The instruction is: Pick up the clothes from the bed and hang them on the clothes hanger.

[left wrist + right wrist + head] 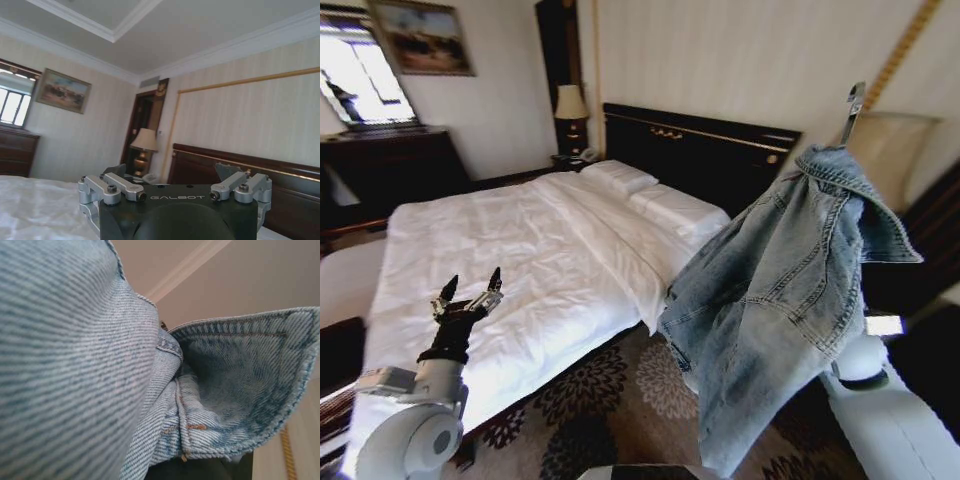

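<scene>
The clothes (790, 290), one light-blue denim jacket, hang in the air off the bed's right head corner. They are held up by the collar from my right gripper (853, 110), and one fingertip (856, 96) pokes out above the denim. Collar and seams (220, 385) press close against the right wrist camera. The bed (520, 250) has white sheets, two pillows and a black headboard (700, 145). My left gripper (472, 285) is raised over the bed's near left part, open and holding nothing (172, 170). The clothes hanger is out of view.
A lamp (570, 105) stands on a nightstand beside the headboard. A dark dresser (380, 165) lines the left wall under a framed painting (420, 38). Flower-patterned carpet (610, 400) lies between me and the bed. A pale cushioned seat (345, 285) sits at far left.
</scene>
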Motion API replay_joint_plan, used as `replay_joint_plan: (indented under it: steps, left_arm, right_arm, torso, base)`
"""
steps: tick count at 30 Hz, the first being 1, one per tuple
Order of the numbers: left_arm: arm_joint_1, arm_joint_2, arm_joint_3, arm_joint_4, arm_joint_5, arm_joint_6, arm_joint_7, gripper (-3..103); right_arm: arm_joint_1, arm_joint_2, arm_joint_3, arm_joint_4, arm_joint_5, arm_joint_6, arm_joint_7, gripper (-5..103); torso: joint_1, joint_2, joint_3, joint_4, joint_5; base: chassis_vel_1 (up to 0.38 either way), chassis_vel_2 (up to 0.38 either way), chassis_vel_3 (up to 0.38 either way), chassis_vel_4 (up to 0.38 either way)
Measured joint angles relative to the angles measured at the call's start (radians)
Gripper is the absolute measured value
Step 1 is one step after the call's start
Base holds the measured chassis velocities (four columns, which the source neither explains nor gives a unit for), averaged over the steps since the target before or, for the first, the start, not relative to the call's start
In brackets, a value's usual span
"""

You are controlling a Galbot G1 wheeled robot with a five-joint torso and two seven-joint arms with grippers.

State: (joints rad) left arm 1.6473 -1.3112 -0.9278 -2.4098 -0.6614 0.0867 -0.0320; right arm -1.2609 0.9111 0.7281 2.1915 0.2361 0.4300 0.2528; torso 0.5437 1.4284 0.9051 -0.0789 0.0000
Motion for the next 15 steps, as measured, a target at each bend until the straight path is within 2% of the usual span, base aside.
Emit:
replay_joint_plan:
  steps: [15]
  left_arm:
    - [0.001, -0.005, 0.007, 0.002, 0.007, 0.001, 0.004, 100]
  right_arm:
    - [0.003, 0.0, 0.001, -0.008, 0.005, -0.001, 0.002, 17]
  torso:
    - [0.0, 0.0, 0.0, 0.0, 0.0]
  base:
    - [-0.124, -0.126, -0.128, -0.121]
